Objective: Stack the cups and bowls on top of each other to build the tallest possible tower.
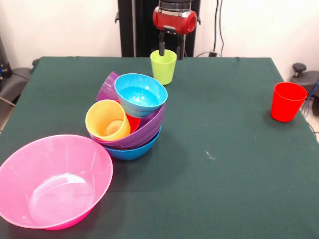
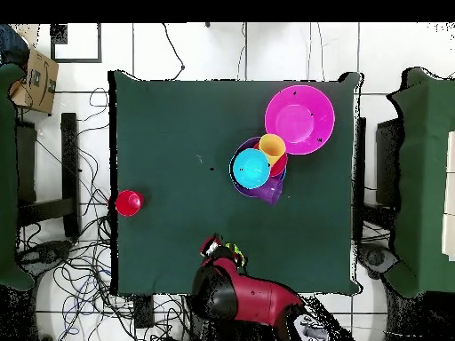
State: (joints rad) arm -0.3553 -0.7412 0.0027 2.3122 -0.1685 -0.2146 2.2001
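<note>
My pincer [image 1: 169, 49] is open above the lime green cup [image 1: 164, 66]. I judge I'm about to grip it. The tower [image 1: 130, 117] sits ahead and to one side; next I must lift clear and set the cup on top.

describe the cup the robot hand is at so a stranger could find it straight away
Start at the dark green table and look to its far edge, where the red and black arm comes down. Under the hand stands the lime green cup, upright, behind the tower. It is the only green cup; the red cup stands alone at the right.
</note>
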